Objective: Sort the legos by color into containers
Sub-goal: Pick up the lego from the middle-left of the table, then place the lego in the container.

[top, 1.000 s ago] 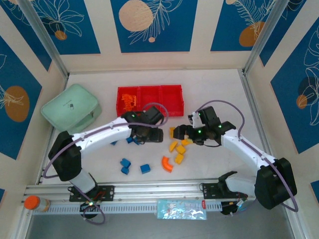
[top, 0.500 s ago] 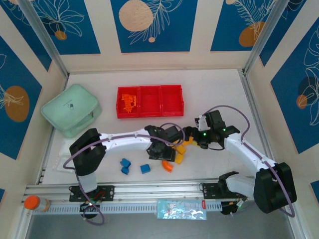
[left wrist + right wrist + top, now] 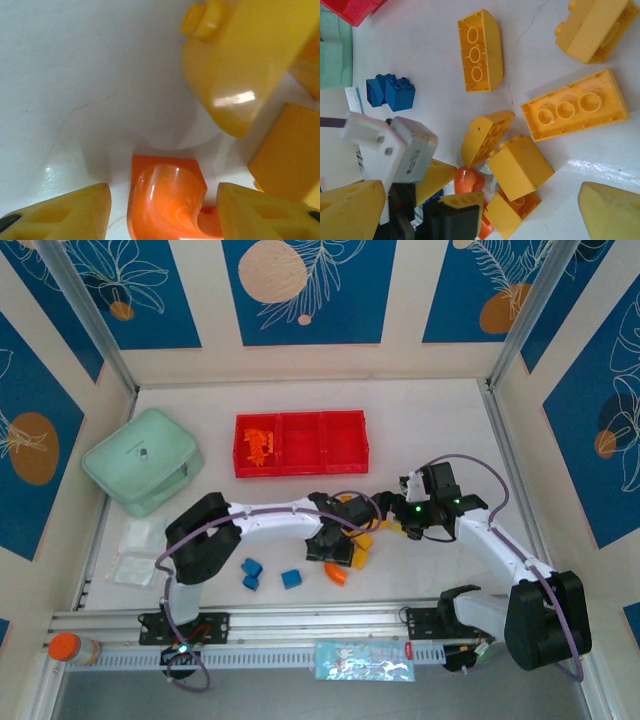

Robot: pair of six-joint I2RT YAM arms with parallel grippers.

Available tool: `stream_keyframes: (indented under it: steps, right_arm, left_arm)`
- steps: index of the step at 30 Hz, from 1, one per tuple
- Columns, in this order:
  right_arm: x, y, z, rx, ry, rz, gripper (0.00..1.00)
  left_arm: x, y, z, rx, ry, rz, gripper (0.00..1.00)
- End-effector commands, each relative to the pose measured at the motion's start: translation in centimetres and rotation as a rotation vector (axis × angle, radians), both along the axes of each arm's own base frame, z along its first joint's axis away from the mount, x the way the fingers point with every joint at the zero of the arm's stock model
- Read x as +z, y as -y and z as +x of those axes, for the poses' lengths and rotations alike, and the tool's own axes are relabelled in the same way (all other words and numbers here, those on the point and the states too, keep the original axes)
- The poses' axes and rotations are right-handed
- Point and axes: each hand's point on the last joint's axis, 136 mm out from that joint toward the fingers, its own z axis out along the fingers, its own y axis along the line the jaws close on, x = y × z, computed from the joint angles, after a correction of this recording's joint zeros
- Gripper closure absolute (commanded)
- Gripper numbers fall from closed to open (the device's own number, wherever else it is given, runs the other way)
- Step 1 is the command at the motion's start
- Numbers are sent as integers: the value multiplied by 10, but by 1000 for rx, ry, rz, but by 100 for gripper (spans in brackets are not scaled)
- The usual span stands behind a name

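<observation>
the orange arch brick (image 3: 167,197) lies on the white table (image 3: 430,430) just beside the yellow pile, well apart from the red tray (image 3: 300,472), whose left compartment holds the orange legos (image 3: 258,445). my left gripper (image 3: 160,215) is spread wide, one finger either side of the arch, nothing pinched yet. i'd sink straight down, leave the curved yellow brick (image 3: 240,65) outside the fingers, then close on the arch's flat sides. my right gripper (image 3: 480,210) gapes wide and empty over the yellow bricks; i'd hold it clear of the left arm.
</observation>
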Motion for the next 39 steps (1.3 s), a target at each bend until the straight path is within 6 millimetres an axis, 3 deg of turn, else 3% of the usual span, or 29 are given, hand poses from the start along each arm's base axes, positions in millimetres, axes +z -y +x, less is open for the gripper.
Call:
stream_keyframes:
  steps: [1, 9, 17, 20, 26, 31, 35, 39]
  right_arm:
    - [1, -2, -6, 22, 3, 28, 1]
    - [1, -3, -5, 26, -2, 36, 1]
    - [14, -6, 0, 41, 29, 34, 1]
    - [17, -12, 1, 69, 39, 20, 1]
    - [27, -35, 10, 122, 67, 7, 1]
    - [36, -53, 21, 141, 96, 27, 1]
    - [38, -61, 25, 158, 102, 15, 1]
    - [36, -65, 29, 158, 106, 12, 1]
  left_arm:
    - [-6, -4, 0, -16, 7, 48, 45]
    - [-3, -8, 4, -31, 36, 65, 61]
    - [33, -20, 18, -29, 124, 33, 68]
    - [51, -34, 34, -10, 172, 24, 68]
    - [95, -81, 95, 60, 305, 42, 68]
    - [125, -133, 170, 159, 414, 37, 68]
    - [139, -169, 229, 171, 465, 86, 69]
    - [136, -191, 283, 166, 483, 98, 69]
